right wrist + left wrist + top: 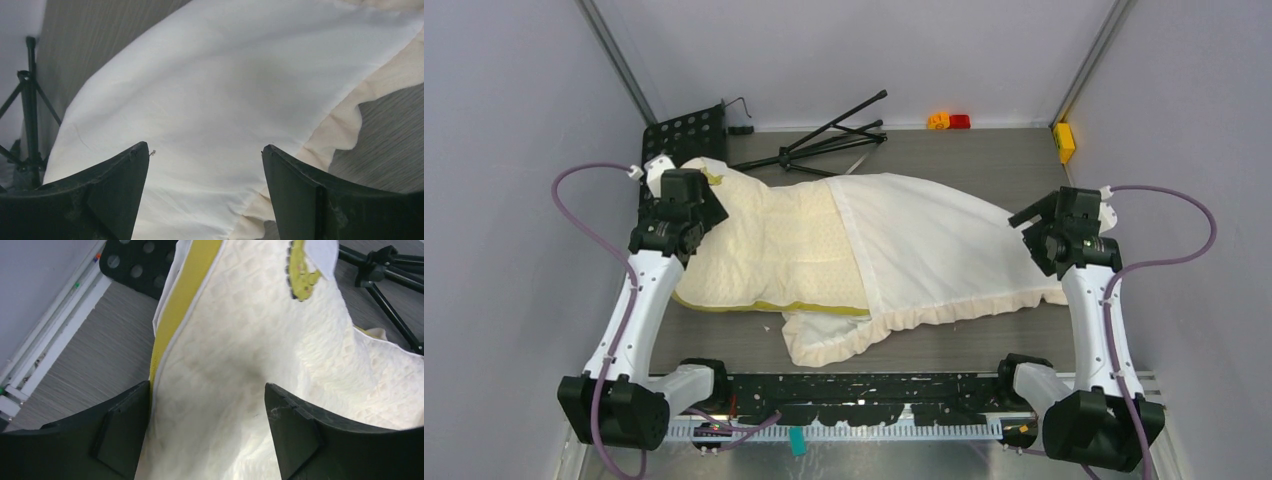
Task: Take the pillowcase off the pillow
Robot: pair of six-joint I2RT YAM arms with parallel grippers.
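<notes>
Grey wood-grain table top (984, 165) fills the floor of a booth with plain pale grey walls. On it lies the big plump pale yellow quilted pillow (774, 250), its left half bare. Its right half is covered by the thin off-white pillowcase with a ruffled border (924, 250), so how far in the pillow reaches cannot be told. The case's loose end trails limp and flat toward the right arm, and a frilled corner spills toward the near edge.

In the top view the left arm covers the pillow's far left corner.

The left gripper (207, 390) stands over the bare end of the pillow with its jaws wide apart and nothing clamped. Quilted fabric fills the gap, and the yellow-green edge seam runs just beside the left finger (125, 435). Whether either finger touches the cloth is unclear. A small olive tag (300, 275) lies farther up the pillow.

The right gripper (205, 150) is likewise spread wide and holds nothing, with smooth pillowcase cloth under the gap and the ruffled hem near its right finger (305, 195).

Beyond the pillow lie a folded black tripod (829, 140) and a black perforated plate (686, 130). By the back wall sits a small orange and red toy (948, 121), and by the right wall a yellow block (1064, 142).
</notes>
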